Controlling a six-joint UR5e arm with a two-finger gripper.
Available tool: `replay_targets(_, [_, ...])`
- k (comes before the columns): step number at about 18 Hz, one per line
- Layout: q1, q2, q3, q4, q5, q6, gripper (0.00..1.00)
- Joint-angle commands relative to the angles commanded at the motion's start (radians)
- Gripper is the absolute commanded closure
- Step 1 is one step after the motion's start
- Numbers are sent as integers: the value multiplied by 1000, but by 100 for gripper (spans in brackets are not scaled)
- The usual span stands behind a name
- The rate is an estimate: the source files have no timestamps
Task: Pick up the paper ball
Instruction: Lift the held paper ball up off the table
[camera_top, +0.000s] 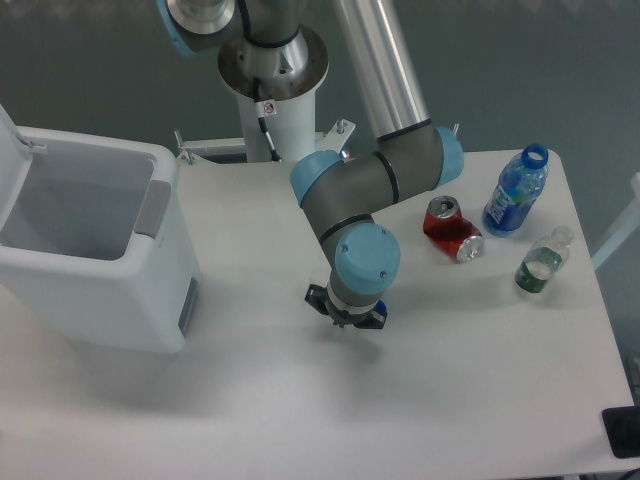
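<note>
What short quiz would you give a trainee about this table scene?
1. True or false: the red can lies between the end effector and the blue bottle.
2. Where in the picture is the white bin? A) left B) right C) centre
3. Fill in: the number of bottles on the table is ___.
Key: 1 true; 2 A; 3 two.
</note>
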Motion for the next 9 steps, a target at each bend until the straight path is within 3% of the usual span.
replay_targets(3, [11,29,14,0,-2,0,92])
replay_targets(4, [12,38,24,-5,2,-3,99])
replay_targets(9, [26,66,89,-12,6,2,100])
